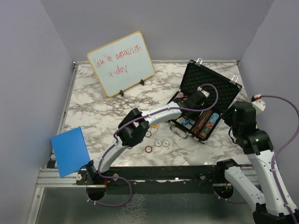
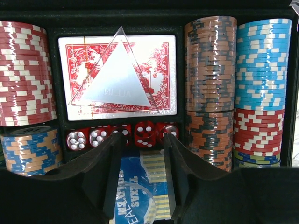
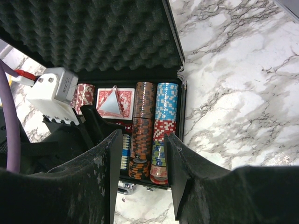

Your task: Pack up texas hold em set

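Briefcase open; chip stacks, red card deck and dice sit inside. Left gripper, spread and empty, hangs above the dice. Right gripper, spread and empty, waits beside the briefcase. Outstanding: loose discs before the briefcase, lid closure.

Grey-veined marble table carries a propped whiteboard at upper left, an open briefcase at right — and, lower centre, loose chips beside an orange-rimmed disc.
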`<move>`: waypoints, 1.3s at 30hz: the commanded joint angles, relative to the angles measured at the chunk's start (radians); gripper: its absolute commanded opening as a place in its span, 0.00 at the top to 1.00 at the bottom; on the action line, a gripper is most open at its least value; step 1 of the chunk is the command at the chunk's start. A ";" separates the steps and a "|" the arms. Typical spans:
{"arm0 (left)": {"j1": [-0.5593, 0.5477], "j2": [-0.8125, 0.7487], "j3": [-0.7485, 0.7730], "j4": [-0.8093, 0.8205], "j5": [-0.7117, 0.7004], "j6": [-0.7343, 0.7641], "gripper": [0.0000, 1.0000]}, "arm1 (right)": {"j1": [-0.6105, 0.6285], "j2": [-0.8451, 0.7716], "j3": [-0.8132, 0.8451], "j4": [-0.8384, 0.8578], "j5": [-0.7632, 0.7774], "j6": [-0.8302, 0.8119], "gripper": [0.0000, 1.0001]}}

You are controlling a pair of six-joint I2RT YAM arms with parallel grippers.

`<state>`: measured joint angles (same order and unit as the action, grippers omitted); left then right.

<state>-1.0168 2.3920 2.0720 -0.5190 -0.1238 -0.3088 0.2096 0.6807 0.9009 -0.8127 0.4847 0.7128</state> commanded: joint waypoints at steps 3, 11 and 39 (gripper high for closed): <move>0.011 -0.092 0.022 -0.010 -0.008 -0.005 0.52 | -0.001 0.013 0.000 0.018 -0.051 -0.046 0.53; 0.082 -0.341 -0.220 0.095 0.006 -0.086 0.51 | 0.000 0.105 -0.024 0.105 -0.268 -0.172 0.52; 0.359 -1.085 -1.026 0.187 -0.094 -0.191 0.30 | 0.007 0.790 0.038 0.411 -0.716 -0.635 0.41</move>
<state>-0.6678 1.3075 1.0637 -0.3233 -0.2028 -0.5224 0.2104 1.4403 0.8989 -0.4355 -0.2405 0.1333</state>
